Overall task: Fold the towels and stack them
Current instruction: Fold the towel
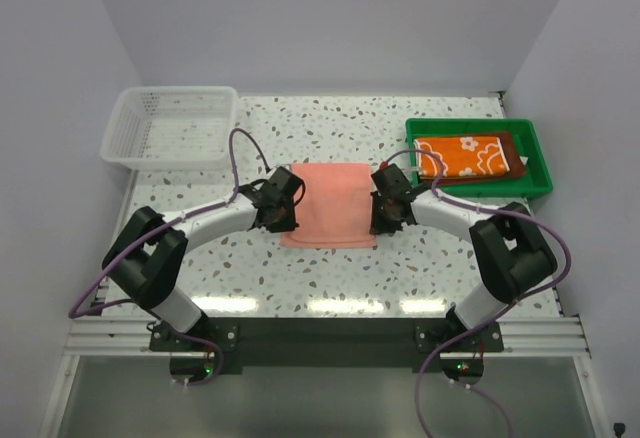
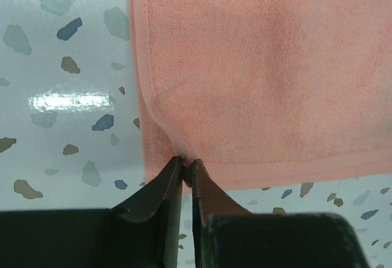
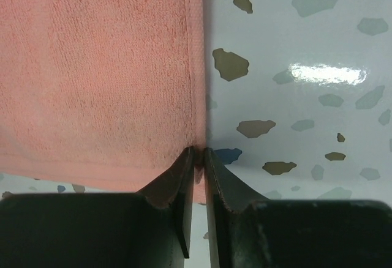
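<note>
A salmon pink towel (image 1: pixel 330 203) lies folded on the speckled table between my two arms. My left gripper (image 1: pixel 291 221) is shut on the towel's left side near its near corner, the cloth (image 2: pixel 263 66) puckered at the fingertips (image 2: pixel 187 161). My right gripper (image 1: pixel 379 221) is shut on the towel's right edge near the near corner, pinching the hem (image 3: pixel 197 96) between its tips (image 3: pixel 199 152). An orange towel with white flowers (image 1: pixel 465 155) lies folded on a dark brown towel (image 1: pixel 517 164) in the green tray.
The green tray (image 1: pixel 537 158) stands at the back right, just beyond my right arm. A white mesh basket (image 1: pixel 175 123) sits at the back left. White walls close in the table on three sides.
</note>
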You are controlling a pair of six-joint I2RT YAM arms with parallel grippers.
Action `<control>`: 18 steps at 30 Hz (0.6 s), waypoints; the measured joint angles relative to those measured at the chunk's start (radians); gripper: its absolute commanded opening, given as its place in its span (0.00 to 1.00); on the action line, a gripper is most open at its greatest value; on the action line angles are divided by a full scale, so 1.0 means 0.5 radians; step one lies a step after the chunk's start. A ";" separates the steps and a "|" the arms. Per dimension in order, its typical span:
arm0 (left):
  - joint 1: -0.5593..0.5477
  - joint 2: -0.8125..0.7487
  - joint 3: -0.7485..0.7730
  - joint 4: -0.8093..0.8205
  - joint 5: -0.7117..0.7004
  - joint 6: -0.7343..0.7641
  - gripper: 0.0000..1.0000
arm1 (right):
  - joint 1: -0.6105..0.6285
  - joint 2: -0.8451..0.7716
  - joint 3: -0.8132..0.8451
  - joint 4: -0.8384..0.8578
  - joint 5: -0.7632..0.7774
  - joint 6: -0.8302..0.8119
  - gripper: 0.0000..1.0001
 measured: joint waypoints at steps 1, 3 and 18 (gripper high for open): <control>0.000 0.000 0.000 0.000 -0.001 0.000 0.06 | 0.000 0.000 0.000 0.000 -0.003 0.001 0.12; 0.000 0.000 0.000 -0.001 -0.002 0.000 0.06 | 0.000 0.000 0.001 -0.002 -0.009 -0.001 0.11; -0.013 0.000 0.000 -0.007 -0.016 0.002 0.07 | 0.031 0.000 0.076 -0.070 -0.053 -0.005 0.20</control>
